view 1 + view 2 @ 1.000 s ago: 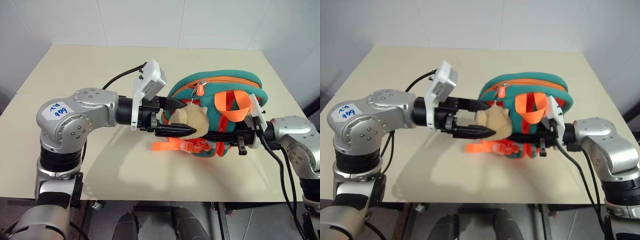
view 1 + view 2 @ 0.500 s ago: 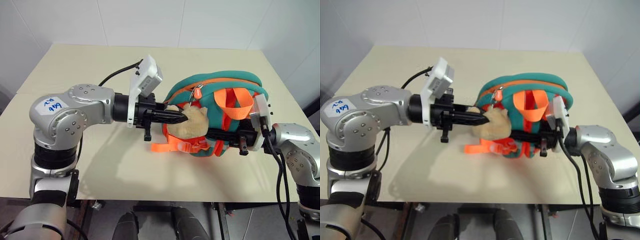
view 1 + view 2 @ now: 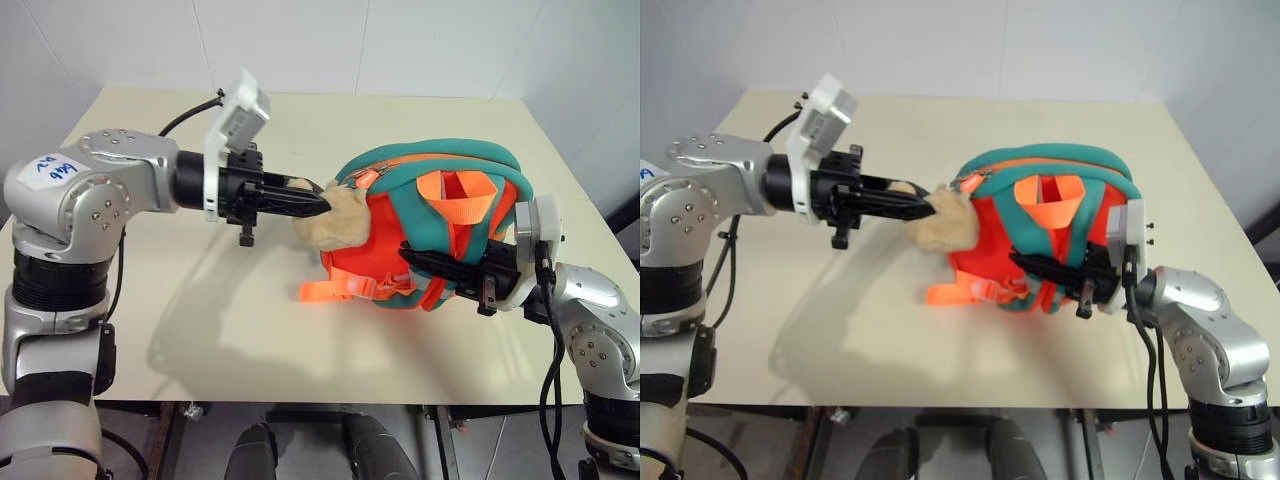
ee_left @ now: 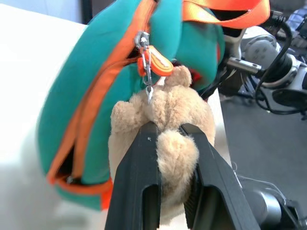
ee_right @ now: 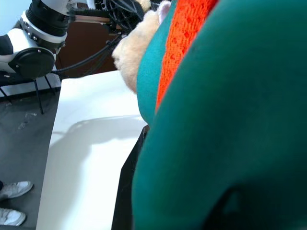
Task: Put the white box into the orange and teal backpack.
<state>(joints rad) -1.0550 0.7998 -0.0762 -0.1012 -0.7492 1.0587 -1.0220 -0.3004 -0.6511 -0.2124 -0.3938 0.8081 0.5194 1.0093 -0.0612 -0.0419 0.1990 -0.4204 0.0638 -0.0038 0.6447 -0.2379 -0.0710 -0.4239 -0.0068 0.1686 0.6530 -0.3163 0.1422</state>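
Note:
The orange and teal backpack (image 3: pixel 440 190) stands tipped on the cream table, its orange back panel and straps facing me. A tan plush toy (image 3: pixel 335 222) hangs at its left side by the zipper pull (image 4: pixel 156 60). My left gripper (image 3: pixel 318 203) reaches in from the left and is shut on the plush toy (image 4: pixel 168 105), which bulges between the two black fingers. My right gripper (image 3: pixel 415 258) lies against the backpack's lower right side, shut on it among the orange straps. The white box is out of view.
The cream table (image 3: pixel 230 330) has bare surface in front of and behind the backpack. Its front edge runs close below my arms, and white walls stand behind. A person's white shoes (image 5: pixel 12 191) show on the floor beside the table.
My left gripper closed on the plush toy and drew it to the left. The backpack tipped with it, turning its orange back panel into view. The right wrist turned.

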